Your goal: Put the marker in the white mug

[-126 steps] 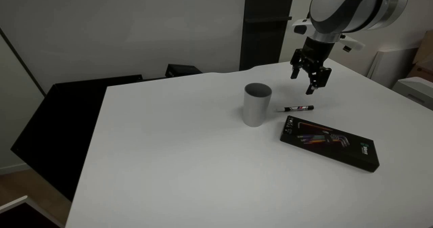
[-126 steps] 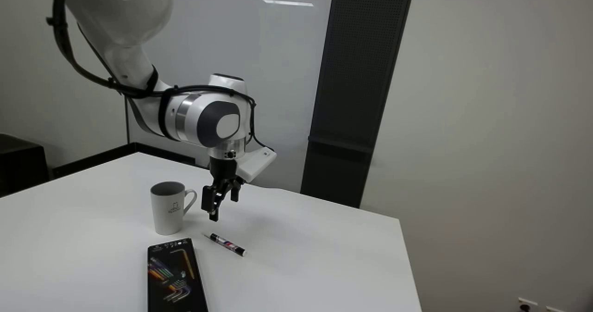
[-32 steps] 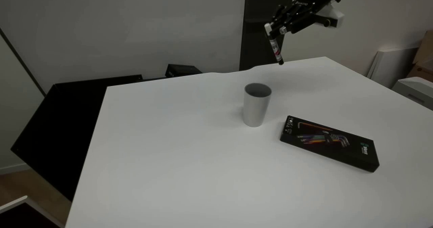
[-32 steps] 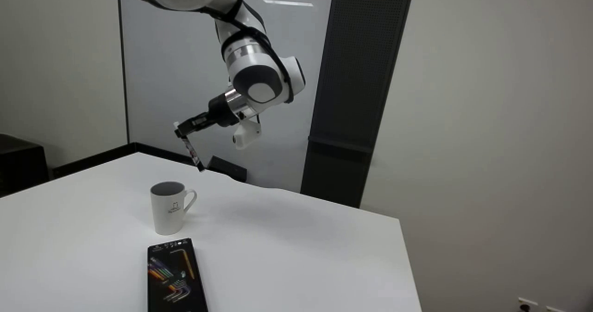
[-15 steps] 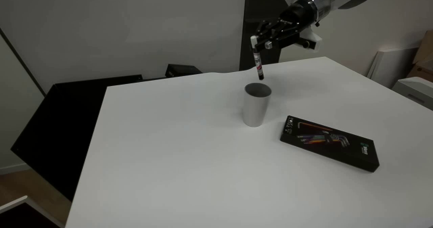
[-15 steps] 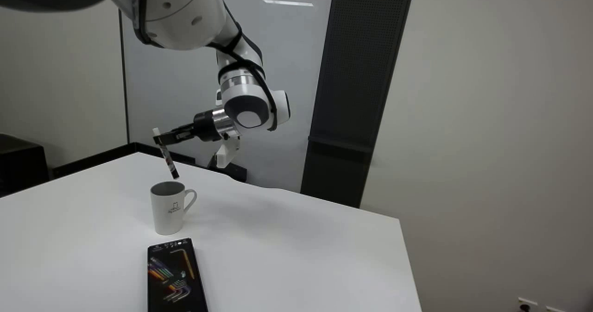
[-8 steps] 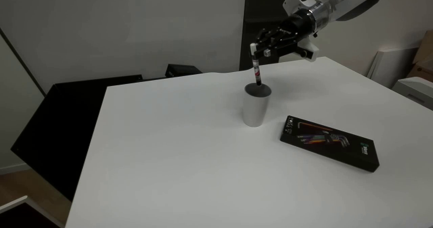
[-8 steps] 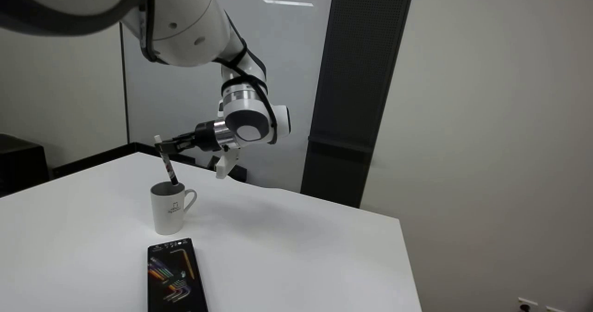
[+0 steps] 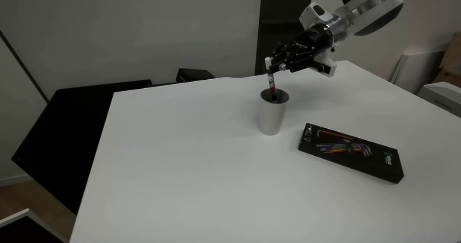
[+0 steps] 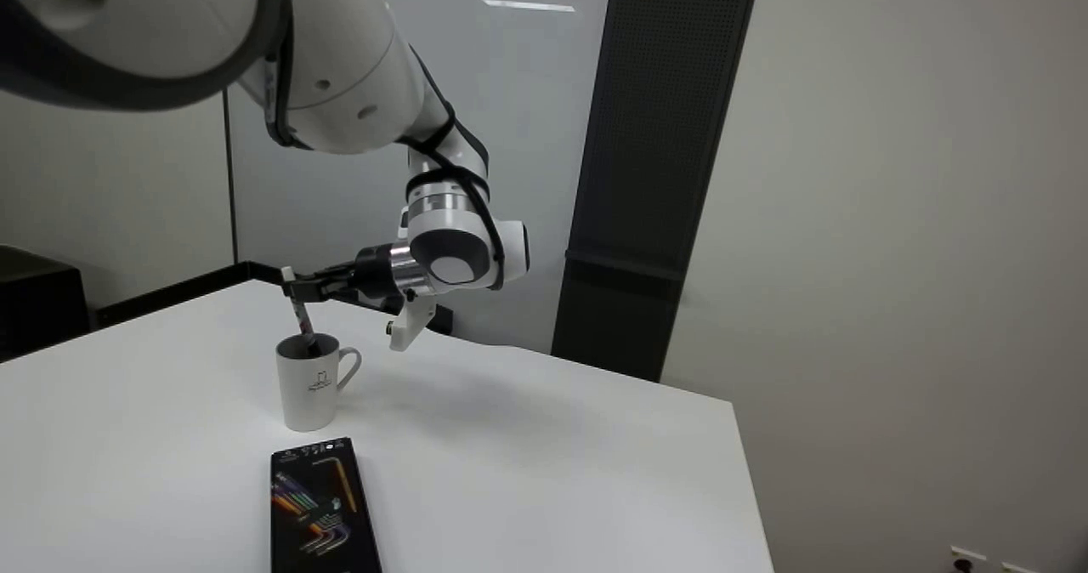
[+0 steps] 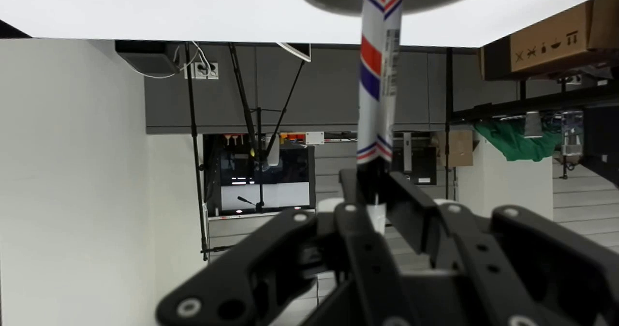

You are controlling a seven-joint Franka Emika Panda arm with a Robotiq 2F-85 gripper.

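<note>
Worktop (image 9: 180,171): white and flat, carrying the items listed below. My arm (image 10: 449,246) slopes down over it in both exterior views.

Flat black case (image 9: 351,154): lying face up, tools printed on it, touching nothing but the worktop. No part in this job.

Gripper (image 11: 372,185): jaws drawn tight on the marker (image 9: 271,80) near its pale end, above the rim of the white mug (image 9: 272,118).

White mug: upright, mouth uppermost, near the case but apart from it. Its handle (image 10: 349,371) shows in an exterior view.

Marker: in my grip, dark end down, slightly tilted. The dark end sits within the mug's mouth in both exterior views; most of the barrel stands above the rim. Contact with the inner wall: cannot tell.

Step in hand, in my judgement: insertion, begun and incomplete. The next move calls for further descent, the barrel kept off the rim, until more of it is inside; then the jaws should part and I should draw back without catching the mug. Given the tilt, I expect the marker to settle leaning on the wall.
</note>
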